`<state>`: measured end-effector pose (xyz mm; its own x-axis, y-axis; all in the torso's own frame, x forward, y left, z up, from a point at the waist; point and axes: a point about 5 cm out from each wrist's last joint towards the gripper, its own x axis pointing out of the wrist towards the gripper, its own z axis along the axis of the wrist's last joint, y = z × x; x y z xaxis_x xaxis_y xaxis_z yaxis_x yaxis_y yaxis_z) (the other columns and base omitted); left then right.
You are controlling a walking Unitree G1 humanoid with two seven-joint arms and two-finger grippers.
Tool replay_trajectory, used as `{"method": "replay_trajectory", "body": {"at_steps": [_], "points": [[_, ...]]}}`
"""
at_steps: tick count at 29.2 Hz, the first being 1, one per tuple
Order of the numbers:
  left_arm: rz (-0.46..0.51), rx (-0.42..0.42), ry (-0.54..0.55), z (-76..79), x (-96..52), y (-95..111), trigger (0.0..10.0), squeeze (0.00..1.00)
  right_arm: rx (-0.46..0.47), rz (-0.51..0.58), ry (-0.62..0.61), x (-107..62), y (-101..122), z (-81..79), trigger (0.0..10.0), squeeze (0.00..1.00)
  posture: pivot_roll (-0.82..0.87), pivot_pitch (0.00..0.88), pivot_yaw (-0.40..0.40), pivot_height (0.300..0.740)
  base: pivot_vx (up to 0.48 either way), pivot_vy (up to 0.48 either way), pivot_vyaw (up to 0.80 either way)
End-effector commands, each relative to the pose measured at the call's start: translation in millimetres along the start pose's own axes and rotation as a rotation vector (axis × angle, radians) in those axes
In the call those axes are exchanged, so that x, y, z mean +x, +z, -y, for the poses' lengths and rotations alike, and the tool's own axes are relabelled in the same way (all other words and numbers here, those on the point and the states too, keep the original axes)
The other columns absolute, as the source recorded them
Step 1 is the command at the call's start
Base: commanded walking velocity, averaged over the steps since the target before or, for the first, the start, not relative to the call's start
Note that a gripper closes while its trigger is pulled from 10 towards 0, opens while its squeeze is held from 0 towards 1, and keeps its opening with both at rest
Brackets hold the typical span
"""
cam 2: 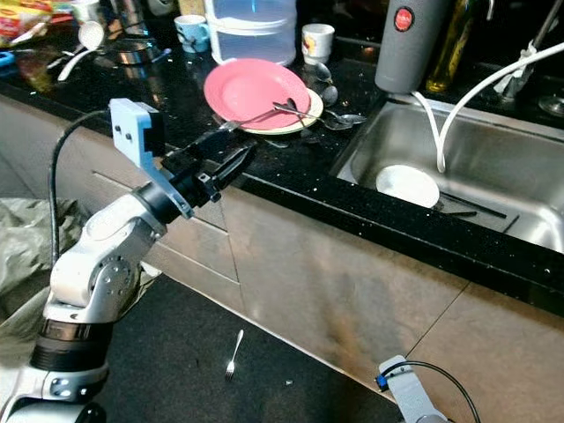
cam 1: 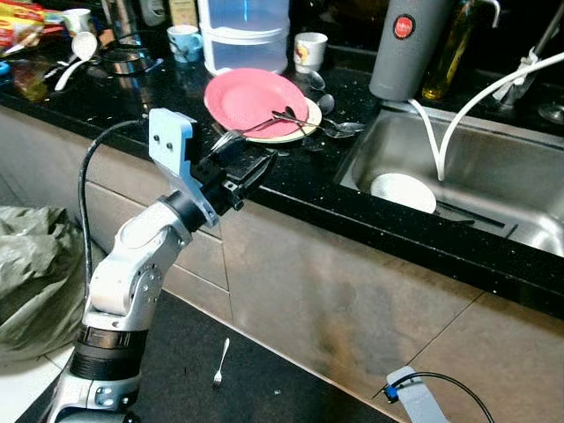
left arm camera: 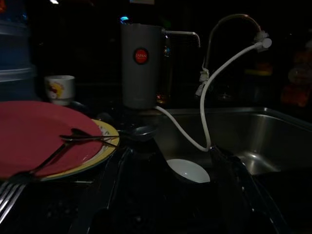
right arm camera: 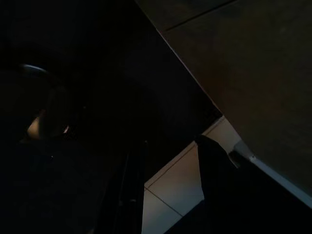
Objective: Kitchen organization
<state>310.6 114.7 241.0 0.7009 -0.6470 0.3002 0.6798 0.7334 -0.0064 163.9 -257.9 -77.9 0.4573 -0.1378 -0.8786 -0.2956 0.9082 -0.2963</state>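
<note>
On the table sit 2 stacked plates, a pink plate (cam 1: pixel 251 99) on a yellow-rimmed plate (cam 1: pixel 302 130), and 2 mugs: 1 blue-patterned mug (cam 1: pixel 184 42) and 1 white mug (cam 1: pixel 309 50). 1 white bowl (cam 1: pixel 403 191) lies in the sink (cam 1: pixel 493 167). 1 fork (cam 1: pixel 220 364) lies on the floor. 1 grey water filter stands by the sink.

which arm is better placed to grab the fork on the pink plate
Left. The left gripper is raised at the counter edge, fingers open, just short of the fork overhanging the pink plate. The right arm hangs low by the cabinet, far from it.
</note>
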Motion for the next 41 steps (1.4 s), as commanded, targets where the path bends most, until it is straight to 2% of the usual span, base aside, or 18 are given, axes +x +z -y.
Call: {"method": "replay_trajectory", "body": {"at_steps": [1, 9, 19, 28, 41], "points": [[-0.006, 0.021, 0.014, -3.0, -1.2, 1, 10.0, 0.0, 0.006, 0.001, 0.007, 0.5, 2, -1.7, 10.0, 0.0, -0.02, 0.0, 0.023, 0.74, 0.289, 0.0, 0.0], [-0.001, 0.024, 0.018, -2.7, -1.4, 3, 10.0, 0.0, 0.015, 0.001, 0.009, 0.5, 2, -1.5, 10.0, 0.0, -0.02, 0.0, 0.024, 0.74, 0.281, 0.0, 0.0], [0.013, 0.022, 0.008, -1.4, 1.2, 8, 10.0, 0.0, 0.026, -0.001, 0.007, 0.6, 2, -1.7, 10.0, 0.0, -0.01, 0.0, 0.027, 0.74, 0.0, 0.0, 0.0], [0.015, 0.023, -0.003, 1.2, 2.0, 8, 10.0, 0.0, 0.02, -0.015, 0.015, 0.6, 2, -1.5, 10.0, 0.0, -0.01, 0.0, 0.022, 0.74, 0.0, 0.0, -0.74], [0.029, 0.037, 0.018, -2.9, 1.9, 12, 10.0, 0.0, 0.022, -0.013, 0.017, 0.6, 2, -1.6, 10.0, 0.0, -0.01, 0.0, 0.021, 0.74, 0.0, 0.0, -0.79]]}}
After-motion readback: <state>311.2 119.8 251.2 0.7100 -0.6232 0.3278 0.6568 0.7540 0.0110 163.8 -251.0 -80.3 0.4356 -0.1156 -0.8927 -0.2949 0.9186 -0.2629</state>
